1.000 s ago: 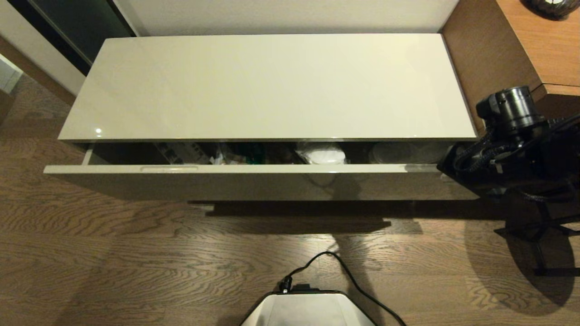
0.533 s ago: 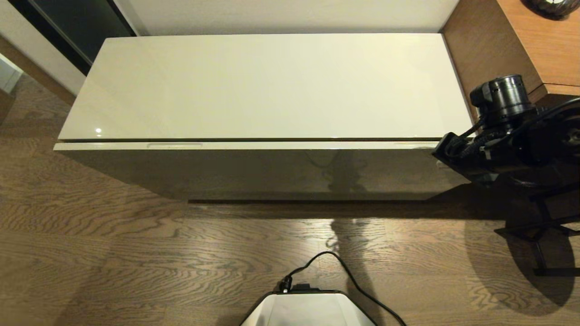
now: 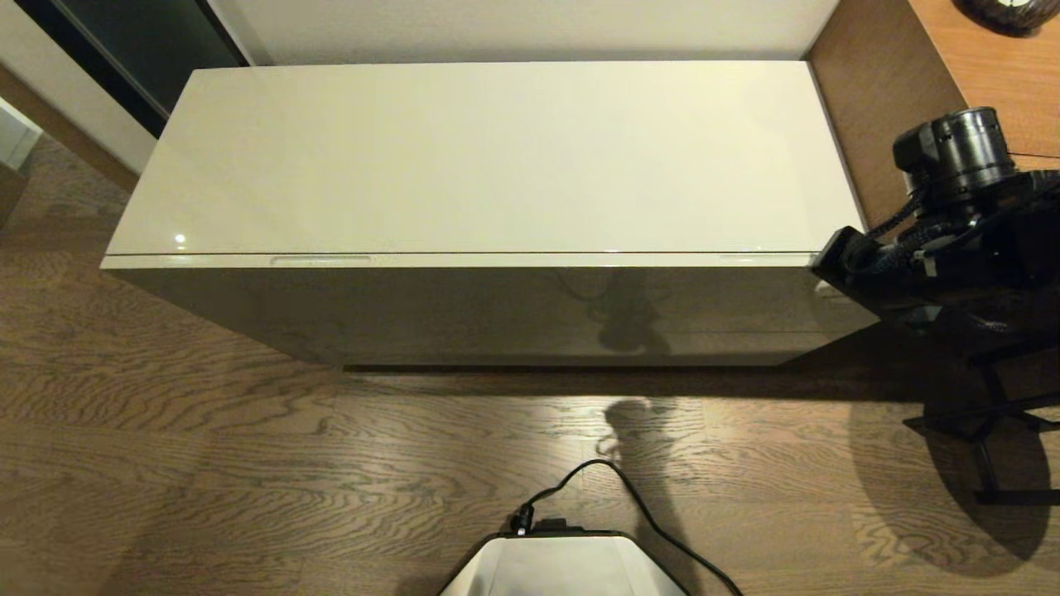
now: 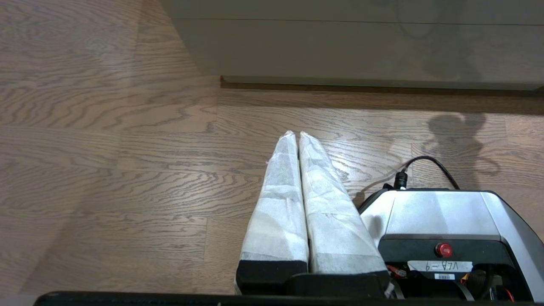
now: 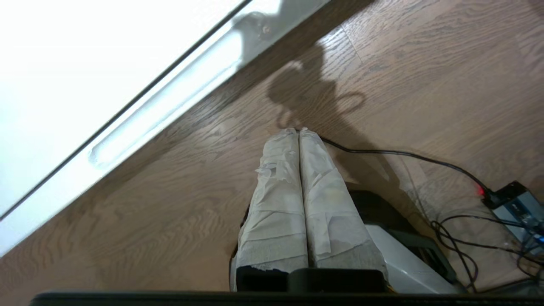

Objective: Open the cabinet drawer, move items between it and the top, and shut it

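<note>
At right edge of head view: right tool [image 5: 298, 131] closed, nothing gripped, held beside cabinet drawer [image 3: 497, 261] | drawer seen shut flush beneath the top [image 3: 489, 157] | items hidden | left tool [image 4: 297, 135] closed, parked.

You're looking at a glossy cream-white top [image 3: 497, 157] and drawer [image 3: 464, 306] front, smooth enough to mirror shadows. The floor [image 3: 207, 463] is matt brown wood with strong grain, the desk [image 3: 1002, 74] a warmer wood grain. Both grippers' fingers [image 4: 293, 199] (right ones [image 5: 297, 199] too) wear rough, crinkled white cloth-like wrap.
</note>
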You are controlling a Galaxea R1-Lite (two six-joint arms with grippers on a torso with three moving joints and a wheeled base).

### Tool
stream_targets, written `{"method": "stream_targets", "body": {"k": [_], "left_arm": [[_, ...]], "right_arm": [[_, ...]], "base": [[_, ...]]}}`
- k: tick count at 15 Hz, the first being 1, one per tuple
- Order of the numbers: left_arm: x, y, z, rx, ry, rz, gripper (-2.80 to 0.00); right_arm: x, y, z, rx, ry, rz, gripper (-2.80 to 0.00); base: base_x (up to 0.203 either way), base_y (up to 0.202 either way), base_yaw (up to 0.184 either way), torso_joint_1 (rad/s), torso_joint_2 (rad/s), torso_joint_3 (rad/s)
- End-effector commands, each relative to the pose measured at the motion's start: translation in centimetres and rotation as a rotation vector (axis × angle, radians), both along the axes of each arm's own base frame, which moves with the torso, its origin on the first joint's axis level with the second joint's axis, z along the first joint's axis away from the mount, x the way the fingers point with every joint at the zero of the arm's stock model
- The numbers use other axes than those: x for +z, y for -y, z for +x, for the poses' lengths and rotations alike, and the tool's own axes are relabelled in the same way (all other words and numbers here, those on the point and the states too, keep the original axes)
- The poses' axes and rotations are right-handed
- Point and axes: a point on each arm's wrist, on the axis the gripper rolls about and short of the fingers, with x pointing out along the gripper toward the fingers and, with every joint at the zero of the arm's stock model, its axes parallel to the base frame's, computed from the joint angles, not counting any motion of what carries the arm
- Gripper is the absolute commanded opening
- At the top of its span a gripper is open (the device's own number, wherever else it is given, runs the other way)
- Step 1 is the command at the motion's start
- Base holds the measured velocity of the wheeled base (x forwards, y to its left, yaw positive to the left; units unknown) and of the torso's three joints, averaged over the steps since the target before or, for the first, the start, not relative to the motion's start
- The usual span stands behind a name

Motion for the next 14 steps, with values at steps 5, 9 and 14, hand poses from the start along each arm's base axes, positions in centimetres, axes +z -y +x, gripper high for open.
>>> {"method": "stream_targets", "body": {"k": [5, 9, 14], "left_arm": [[0.0, 0.0, 0.0, 0.0, 0.0, 0.0, -2.8], [0.0, 0.0, 0.0, 0.0, 0.0, 0.0, -2.8], [0.0, 0.0, 0.0, 0.0, 0.0, 0.0, -2.8]], "right_arm": [[5.2, 1.9, -11.3, 0.081, 0.039, -0.056, -2.8], [6.6, 5.4, -26.1, 0.131, 0.06, -0.153, -2.8], [3.0, 7.4, -42.8, 0.068, 0.008, -0.186, -2.8]], "base": [[0.0, 0.0, 0.0, 0.0, 0.0, 0.0], [0.0, 0.0, 0.0, 0.0, 0.0, 0.0], [0.0, 0.0, 0.0, 0.0, 0.0, 0.0]]}}
